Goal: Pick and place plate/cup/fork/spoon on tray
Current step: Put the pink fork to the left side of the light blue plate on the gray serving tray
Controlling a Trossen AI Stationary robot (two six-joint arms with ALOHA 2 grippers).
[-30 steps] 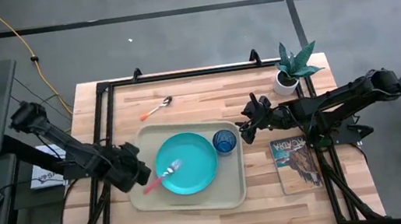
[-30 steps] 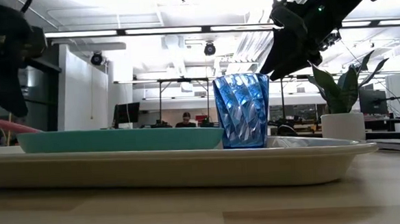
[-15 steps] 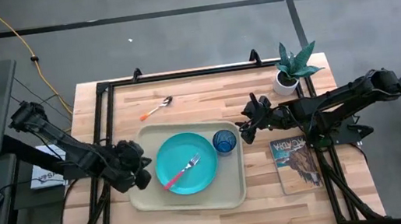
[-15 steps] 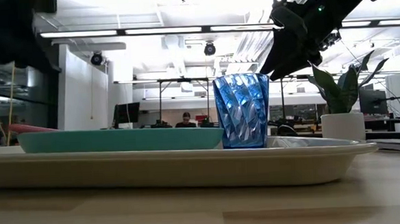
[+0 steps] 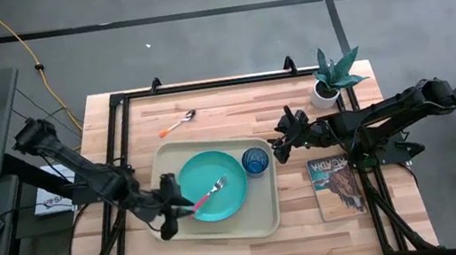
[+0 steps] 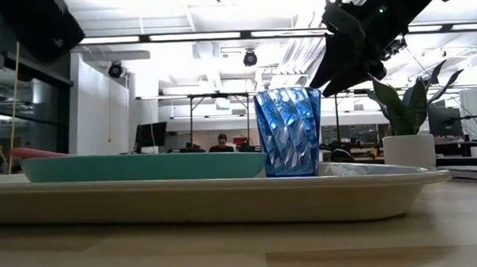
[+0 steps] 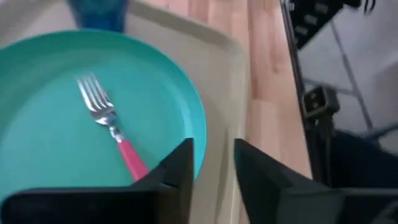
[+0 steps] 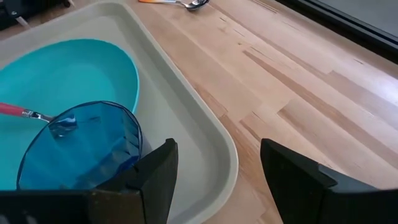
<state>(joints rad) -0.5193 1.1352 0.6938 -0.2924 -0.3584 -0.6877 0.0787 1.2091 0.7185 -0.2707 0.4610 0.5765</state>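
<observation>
The turquoise plate (image 5: 204, 174) lies in the beige tray (image 5: 225, 234). A fork (image 5: 210, 192) with a pink handle lies flat on the plate, tines toward the cup; it also shows in the left wrist view (image 7: 106, 118). The blue cup (image 5: 255, 161) stands upright in the tray's right part. A spoon (image 5: 179, 123) with an orange handle lies on the table beyond the tray. My left gripper (image 5: 177, 210) is open and empty above the plate's near-left rim, by the fork's handle end. My right gripper (image 5: 275, 146) is open and empty, just right of the cup.
A white pot with a green plant (image 5: 329, 79) stands at the far right. A printed magazine (image 5: 336, 185) lies right of the tray. Bare wood lies beyond the tray around the spoon and along the near edge.
My left gripper has let go of the fork, risen, and gone toward the table's near edge and a little right. The fork has slid farther onto the plate and now lies flat there. My right arm has kept still.
</observation>
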